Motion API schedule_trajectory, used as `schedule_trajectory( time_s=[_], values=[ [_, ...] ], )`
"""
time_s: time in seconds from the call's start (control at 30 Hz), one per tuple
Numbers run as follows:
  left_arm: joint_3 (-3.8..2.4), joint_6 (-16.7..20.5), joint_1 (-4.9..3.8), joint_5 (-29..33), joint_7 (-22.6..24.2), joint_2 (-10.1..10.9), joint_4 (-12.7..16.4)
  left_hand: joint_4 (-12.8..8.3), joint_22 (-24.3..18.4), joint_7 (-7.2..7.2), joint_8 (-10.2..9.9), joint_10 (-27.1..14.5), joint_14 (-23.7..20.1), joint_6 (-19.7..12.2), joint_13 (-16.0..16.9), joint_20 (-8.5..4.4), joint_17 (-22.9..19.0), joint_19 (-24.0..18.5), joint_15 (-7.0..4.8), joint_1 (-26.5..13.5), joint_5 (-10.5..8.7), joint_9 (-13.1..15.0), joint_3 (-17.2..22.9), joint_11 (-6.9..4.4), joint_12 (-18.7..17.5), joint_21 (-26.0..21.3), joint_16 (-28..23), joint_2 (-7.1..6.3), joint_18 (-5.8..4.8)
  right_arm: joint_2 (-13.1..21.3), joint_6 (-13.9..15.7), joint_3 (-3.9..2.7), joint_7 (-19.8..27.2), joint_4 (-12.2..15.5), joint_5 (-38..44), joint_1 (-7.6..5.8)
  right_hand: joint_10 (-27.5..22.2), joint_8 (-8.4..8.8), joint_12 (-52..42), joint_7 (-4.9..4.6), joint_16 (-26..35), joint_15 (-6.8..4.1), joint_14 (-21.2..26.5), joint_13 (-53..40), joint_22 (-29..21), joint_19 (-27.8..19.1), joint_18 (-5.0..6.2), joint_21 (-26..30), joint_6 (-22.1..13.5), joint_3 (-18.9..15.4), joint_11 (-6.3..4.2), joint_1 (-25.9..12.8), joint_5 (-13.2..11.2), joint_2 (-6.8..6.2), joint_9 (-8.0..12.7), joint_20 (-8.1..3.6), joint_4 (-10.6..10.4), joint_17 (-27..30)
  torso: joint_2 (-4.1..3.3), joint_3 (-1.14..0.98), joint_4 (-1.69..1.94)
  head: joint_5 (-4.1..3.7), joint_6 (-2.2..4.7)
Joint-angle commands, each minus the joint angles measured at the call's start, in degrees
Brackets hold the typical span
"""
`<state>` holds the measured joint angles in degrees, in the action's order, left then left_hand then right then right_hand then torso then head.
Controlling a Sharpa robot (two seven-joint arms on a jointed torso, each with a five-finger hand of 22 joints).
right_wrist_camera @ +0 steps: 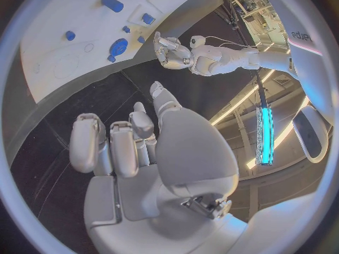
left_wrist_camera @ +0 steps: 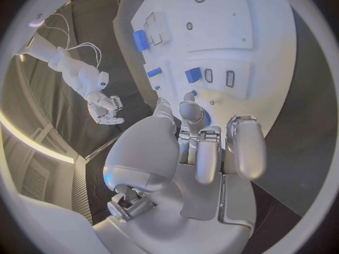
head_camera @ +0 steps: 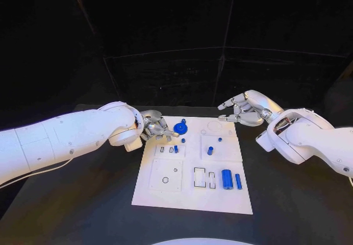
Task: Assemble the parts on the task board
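Observation:
The white task board (head_camera: 166, 196) lies in the middle of the table. A round blue part (head_camera: 181, 128) sits near its far left corner. My left hand (head_camera: 156, 127) hovers at that corner, fingertips (left_wrist_camera: 189, 108) right by the round blue part (left_wrist_camera: 205, 118), which they partly hide. They do not grip it. Small blue pegs (head_camera: 210, 150) stand further in, and two long blue cylinders (head_camera: 227, 178) lie near the right edge. My right hand (head_camera: 246, 109) hangs off the far right corner, fingers apart and empty. The board (right_wrist_camera: 50, 68) also appears in the right wrist view.
Black table (head_camera: 88, 204) surrounds the board on all sides. Several empty slots and outlines (head_camera: 200, 176) mark the near half of the board. In the left wrist view a blue block (left_wrist_camera: 192, 74) sits beside two slots.

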<state>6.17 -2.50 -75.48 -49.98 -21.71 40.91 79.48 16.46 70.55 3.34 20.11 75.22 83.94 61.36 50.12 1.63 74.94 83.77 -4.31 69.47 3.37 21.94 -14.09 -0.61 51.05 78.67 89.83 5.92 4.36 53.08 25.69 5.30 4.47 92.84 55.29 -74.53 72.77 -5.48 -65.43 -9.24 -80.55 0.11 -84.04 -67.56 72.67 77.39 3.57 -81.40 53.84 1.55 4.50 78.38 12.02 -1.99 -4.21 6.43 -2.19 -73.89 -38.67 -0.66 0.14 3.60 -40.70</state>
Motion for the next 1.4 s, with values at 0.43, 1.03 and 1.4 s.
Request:
schedule_trajectory(
  time_s=[0.43,1.03,1.4],
  values=[
    [2.14,-7.6,-1.44,-10.2,-7.9,-5.4,-3.4,0.1,2.7,-0.37,3.7,-0.5,6.1,-2.2,2.2,-0.34,15.1,1.8,-0.53,-2.8,-0.51,4.8,-2.9,-0.59,2.6,1.7,0.2,-0.40,-1.30,-0.7,-1.3,-0.03,-1.1,-0.6,-1.1,-0.26,-0.3,-0.19,0.4,0.09,0.4,-0.26,-2.2,0.3,-0.3,-0.4,0.53,0.5,0.2,-0.9,-0.37,0.3,0.8,0.03,0.0,-0.15,-0.2,0.3,-0.02,0.03,0.02,-0.02,-0.55],
    [3.31,-11.1,-1.84,-10.5,-8.3,-8.6,-5.3,-0.2,3.6,-0.41,4.8,-0.7,6.1,-2.9,2.1,-0.34,15.1,1.9,-0.54,-1.9,-0.40,6.2,-2.6,-0.62,2.8,2.3,0.2,0.18,-1.43,-1.5,-1.9,-0.03,-1.8,-1.1,-0.9,-0.27,-0.3,-0.33,0.6,0.14,1.0,-0.31,-2.1,0.5,-1.1,-0.9,0.69,1.0,0.2,-1.5,-0.42,0.1,1.7,0.16,0.0,-0.21,-0.5,1.0,-0.01,0.02,0.01,0.17,-1.10],
    [3.32,-11.0,-1.85,-10.5,-8.3,-9.5,-5.5,-0.5,4.1,-0.45,5.6,-0.8,6.1,-3.5,2.1,-0.34,15.1,1.9,-0.55,-0.8,-0.37,7.3,-2.1,-0.66,3.1,2.5,0.2,0.52,-1.50,-1.6,-2.3,-0.03,-2.2,-1.3,-0.7,-0.27,-0.4,-0.39,0.8,0.16,1.2,-0.33,-2.1,0.7,-1.4,-1.1,0.75,1.2,0.3,-1.7,-0.44,0.1,1.9,0.30,0.0,-0.23,-0.6,1.3,-0.02,0.03,0.00,0.05,-1.26]
  ],
)
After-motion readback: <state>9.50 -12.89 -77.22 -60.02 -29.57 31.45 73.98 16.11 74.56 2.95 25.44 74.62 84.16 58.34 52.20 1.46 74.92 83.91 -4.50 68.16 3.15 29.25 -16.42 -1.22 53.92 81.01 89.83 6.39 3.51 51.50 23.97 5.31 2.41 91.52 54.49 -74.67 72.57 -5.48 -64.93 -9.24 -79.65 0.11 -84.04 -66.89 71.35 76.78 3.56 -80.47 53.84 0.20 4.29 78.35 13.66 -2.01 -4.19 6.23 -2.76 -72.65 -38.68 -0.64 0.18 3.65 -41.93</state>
